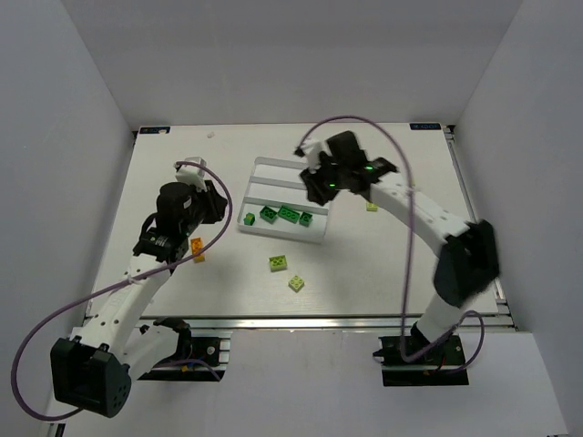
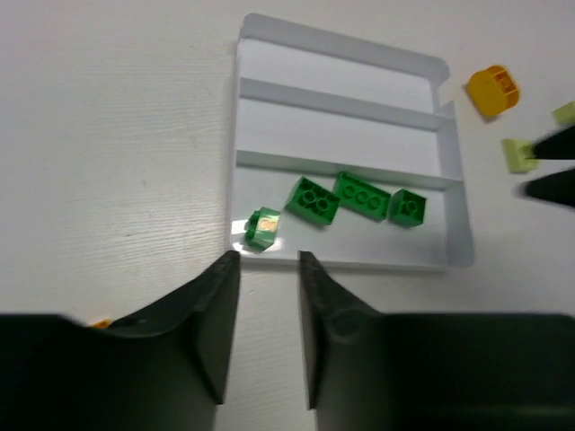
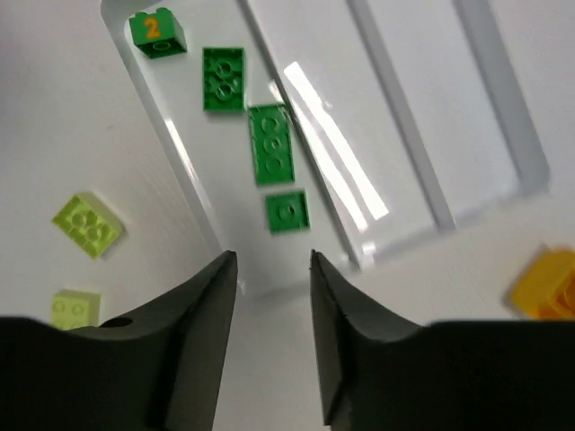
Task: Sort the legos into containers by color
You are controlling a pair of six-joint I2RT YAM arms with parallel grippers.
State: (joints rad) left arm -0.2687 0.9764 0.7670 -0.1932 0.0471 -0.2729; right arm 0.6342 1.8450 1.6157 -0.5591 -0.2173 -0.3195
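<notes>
Green looked done: four dark green legos lay in the near compartment of the tray. The left gripper and right gripper both hung parted and empty. Next, I judged, one needed to drop onto a loose brick — the orange lego to the left or a pale lego nearer.

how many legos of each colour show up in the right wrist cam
dark green plastic lego bricks: 4
pale yellow-green plastic lego bricks: 2
orange plastic lego brick: 1, cut off by the frame edge
total: 7
</notes>
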